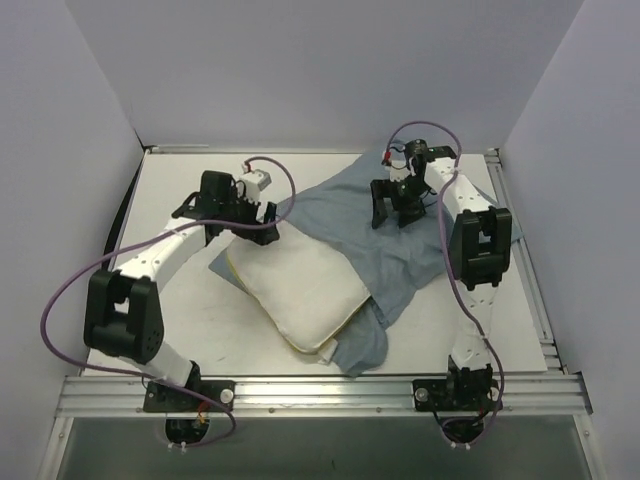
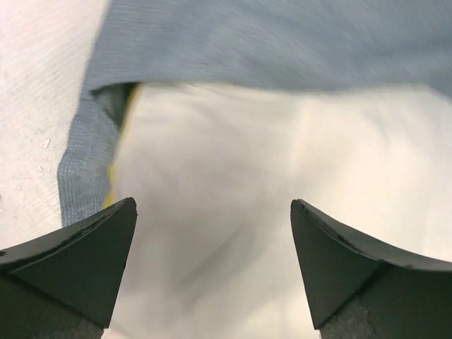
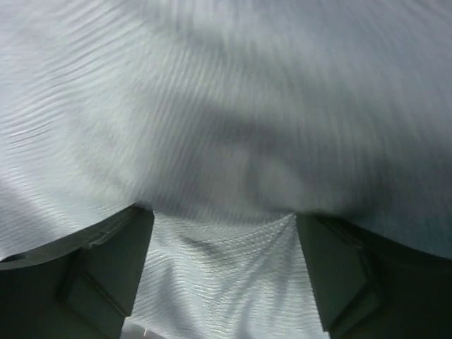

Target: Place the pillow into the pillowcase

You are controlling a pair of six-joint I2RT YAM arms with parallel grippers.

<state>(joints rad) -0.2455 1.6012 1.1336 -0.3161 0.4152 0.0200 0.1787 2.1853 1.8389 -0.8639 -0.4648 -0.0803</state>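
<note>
pillow [image 1: 300,285]: mid-counter [image 1: 240,340], lying on a diagonal. The near-left part is bare and the far-right end is tucked under the case's edge, so I'd call it partly in.
pillowcase [image 1: 400,245]: grey-blue side up, spread toward the far-right corner. A fold of it also pokes out under the pillow's near corner.
left fingers [image 2: 78,261]: spread wide and holding nothing, over the pillow's far-left corner, with the case's hem just ahead of them.
right fingers [image 3: 106,268]: also spread, pointing down onto the case near the far edge. They're not pinching the cloth as far as I can tell.
handling: the pillow looks light and squishy, so it'll buckle if shoved from one spot. The case is limp and will bunch and slide.
where to grab: honestly, pinch just the top layer of the hem by the pillow's far-left corner, and pull that over while the other side pins the cloth.
</note>
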